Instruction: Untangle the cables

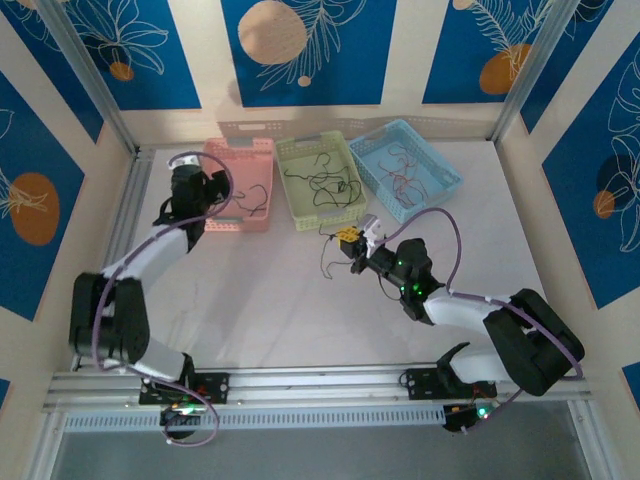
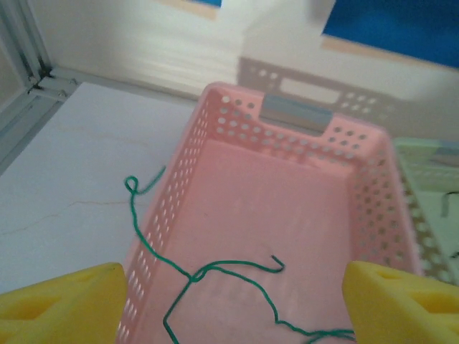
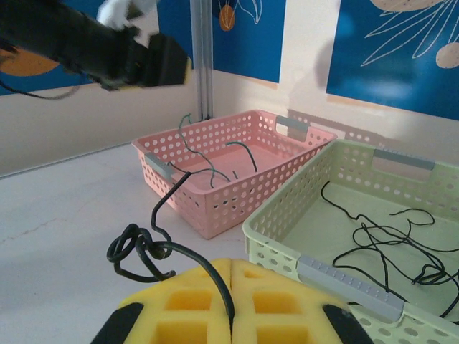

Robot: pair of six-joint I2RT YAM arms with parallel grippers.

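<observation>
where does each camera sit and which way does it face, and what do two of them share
Top external: above and behind the arms, looking down on the table; left arm and right arm, bases at the bottom.
Left wrist: on the left arm, looking down into the pink basket; left gripper open, yellow fingertips at the lower corners.
Right wrist: low over the table, facing the pink basket and green basket; right gripper shut on a black cable.
Shared: both wrist views show the pink basket holding a green cable.

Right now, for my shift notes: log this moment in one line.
left gripper: open over pink basket | green cable: draped across basket wall | right gripper: shut on black cable | black cable: tangled loop
</observation>
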